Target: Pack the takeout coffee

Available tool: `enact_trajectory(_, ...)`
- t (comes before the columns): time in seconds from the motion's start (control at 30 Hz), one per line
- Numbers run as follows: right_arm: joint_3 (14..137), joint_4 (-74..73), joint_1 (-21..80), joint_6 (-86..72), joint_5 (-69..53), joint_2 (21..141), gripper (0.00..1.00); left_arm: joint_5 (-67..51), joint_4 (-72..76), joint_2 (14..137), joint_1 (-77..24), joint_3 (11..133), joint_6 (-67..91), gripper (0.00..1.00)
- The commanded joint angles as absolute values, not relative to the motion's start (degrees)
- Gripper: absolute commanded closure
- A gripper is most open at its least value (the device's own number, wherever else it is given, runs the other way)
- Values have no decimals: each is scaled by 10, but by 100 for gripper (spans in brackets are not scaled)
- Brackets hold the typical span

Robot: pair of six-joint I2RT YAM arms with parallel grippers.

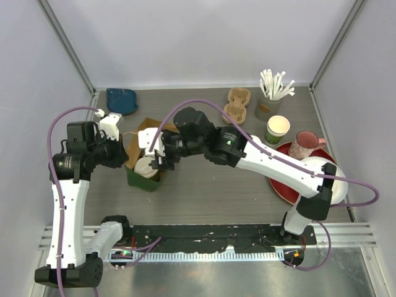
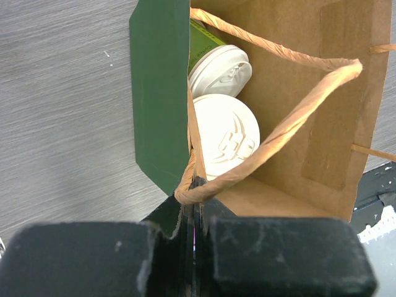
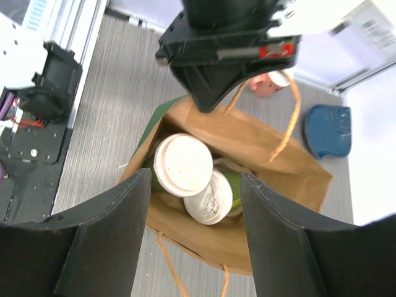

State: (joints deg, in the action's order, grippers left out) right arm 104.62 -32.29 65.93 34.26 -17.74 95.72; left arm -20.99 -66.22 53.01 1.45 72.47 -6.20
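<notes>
Two takeout coffee cups, dark green with white lids (image 3: 184,164) (image 3: 213,197), lie tilted side by side inside a brown paper bag (image 3: 260,142) with a green side panel (image 2: 158,93). In the left wrist view their lids (image 2: 219,69) (image 2: 226,136) face the bag's mouth. My left gripper (image 2: 197,185) is shut on the bag's rim and twisted paper handle (image 2: 272,133) at the bag's left edge (image 1: 133,162). Over the bag's mouth hangs my right gripper (image 3: 195,185), open, its fingers either side of the cups without touching them. Its place in the top view is over the bag's middle.
A blue object (image 1: 122,100) lies at the back left. At the back right are a cardboard cup carrier (image 1: 237,104), a holder of white sticks (image 1: 272,93), a lidless green cup (image 1: 277,130) and a pink mug (image 1: 303,145). A red plate (image 1: 288,189) sits under the right arm.
</notes>
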Motion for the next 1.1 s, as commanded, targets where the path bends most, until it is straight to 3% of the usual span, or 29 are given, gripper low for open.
enact_trajectory(0.0,1050,-258,661,301,-174,883,35,-212,-663,532,12,717,-62,100)
enact_trajectory(0.17,1030,-219,660,272,-123,852,34,-214,-662,532,13,716,-61,100)
enact_trajectory(0.43,1053,-205,625,177,94,858,32,-215,-663,530,12,715,-62,100)
enact_trajectory(0.67,1041,-206,551,107,81,867,32,-214,-660,530,13,709,-62,100)
enact_trajectory(1.07,1035,-221,519,85,63,882,32,-216,-659,533,12,713,-63,100)
